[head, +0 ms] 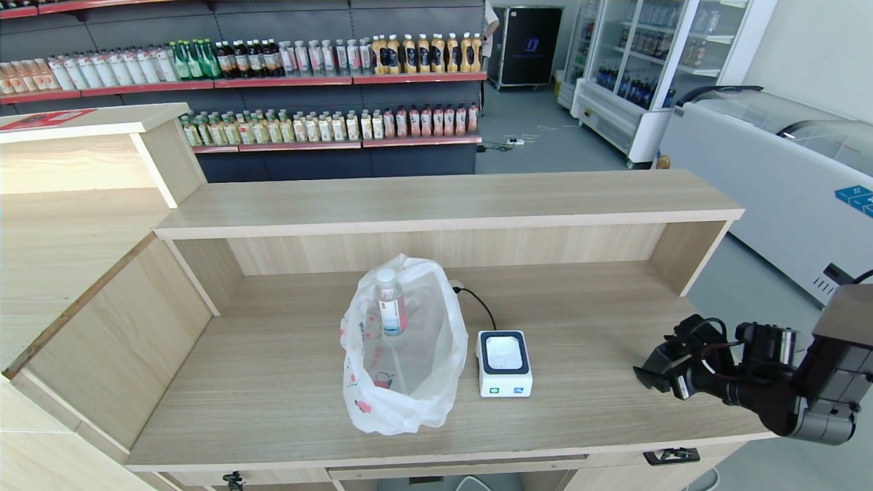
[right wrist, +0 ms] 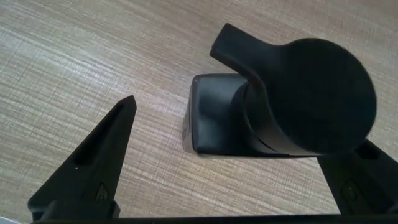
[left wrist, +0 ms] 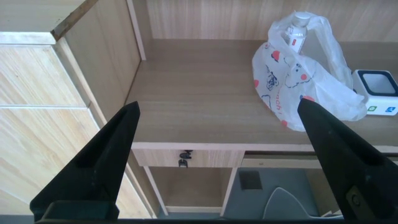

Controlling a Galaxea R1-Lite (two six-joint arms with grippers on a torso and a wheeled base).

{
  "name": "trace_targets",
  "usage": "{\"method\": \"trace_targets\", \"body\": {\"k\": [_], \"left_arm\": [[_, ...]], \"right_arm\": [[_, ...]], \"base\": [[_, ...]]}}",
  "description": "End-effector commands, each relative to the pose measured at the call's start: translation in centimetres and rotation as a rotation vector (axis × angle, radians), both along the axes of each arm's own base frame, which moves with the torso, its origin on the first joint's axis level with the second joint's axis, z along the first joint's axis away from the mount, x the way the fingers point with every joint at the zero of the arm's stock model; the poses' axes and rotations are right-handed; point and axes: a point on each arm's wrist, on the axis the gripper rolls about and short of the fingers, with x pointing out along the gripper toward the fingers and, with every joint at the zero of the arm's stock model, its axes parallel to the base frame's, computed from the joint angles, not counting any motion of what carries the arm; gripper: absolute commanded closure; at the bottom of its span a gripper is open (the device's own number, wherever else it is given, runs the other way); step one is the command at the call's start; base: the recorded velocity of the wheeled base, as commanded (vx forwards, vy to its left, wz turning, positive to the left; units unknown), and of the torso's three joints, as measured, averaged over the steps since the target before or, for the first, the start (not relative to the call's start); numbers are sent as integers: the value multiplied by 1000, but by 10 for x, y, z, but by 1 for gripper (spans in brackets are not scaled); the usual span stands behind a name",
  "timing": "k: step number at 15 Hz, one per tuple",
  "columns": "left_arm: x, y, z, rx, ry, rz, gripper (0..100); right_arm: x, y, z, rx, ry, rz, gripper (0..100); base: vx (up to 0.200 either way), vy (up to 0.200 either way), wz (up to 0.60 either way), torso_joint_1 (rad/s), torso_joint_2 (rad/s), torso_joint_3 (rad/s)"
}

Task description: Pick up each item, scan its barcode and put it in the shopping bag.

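Fingers (left wrist: 109,158) wide on left gripper (left wrist: 217,109) (empty); right gripper (head: 651,375) likewise, seemingly straddling a dark object (right wrist: 298,93).

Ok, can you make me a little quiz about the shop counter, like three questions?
1. True or false: the bottle stands inside the shopping bag.
2. What sits right beside the bag, on the robot's right? A) a banana B) the white scanner C) a cup
3. Fill in: the scanner's cable is coloured ____.

Key: 1 true; 2 B; 3 black.
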Motion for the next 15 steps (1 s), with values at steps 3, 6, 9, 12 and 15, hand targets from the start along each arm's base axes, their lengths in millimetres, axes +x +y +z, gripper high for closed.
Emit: {"method": "trace_targets", "body": {"k": [3, 6, 9, 12, 15], "left_arm": [[0, 0, 0, 0, 0, 1, 0], [0, 0, 0, 0, 0, 2, 0], [0, 0, 0, 0, 0, 1, 0], [0, 0, 0, 0, 0, 1, 0], [0, 0, 0, 0, 0, 1, 0]], "right_arm": [[9, 6, -10, 18, 1, 35, 0], [9, 6, -14, 25, 9, 37, 0], [11, 6, -16, 37, 10, 38, 100], [13, 7, -16, 38, 5, 44, 100], [13, 9, -12, 32, -10, 51, 100]], "base": [[0, 0, 0, 0, 0, 0], [0, 0, 0, 0, 0, 0], [0, 0, 0, 0, 0, 0], [0, 0, 0, 0, 0, 0], [0, 0, 0, 0, 0, 0]]}}
